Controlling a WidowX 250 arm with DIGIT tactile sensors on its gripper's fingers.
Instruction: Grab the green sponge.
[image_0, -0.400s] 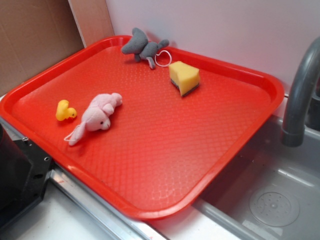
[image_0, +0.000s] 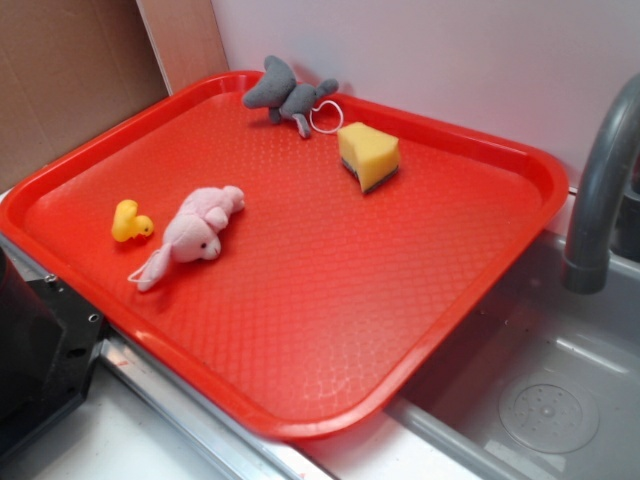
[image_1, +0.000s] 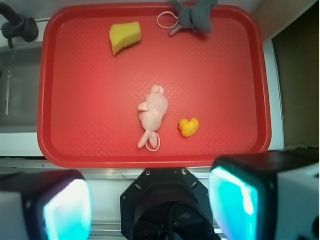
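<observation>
tool (image_1: 150, 202) spread wide, holding nothing, high off the near edge | pink plush (image_1: 153, 114) and rubber duck (image_1: 189, 127) mid-tray | green sponge (image_1: 125, 37) far left by grey plush (image_1: 194, 13) | risk: yellow duck mistaken for sponge; descent snagging grey plush's loop

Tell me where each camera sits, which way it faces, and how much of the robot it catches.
Exterior: sits off one corner of the red tray, looking down at an angle across it toward the wall; the sink faucet stands at right; only a dark bit of robot base shows at lower left.
Wrist: rides high on the arm, looking almost straight down; the open pincer fills the bottom edge.
Both show the green sponge, grey plush, pink plush and yellow rubber duck.
</observation>
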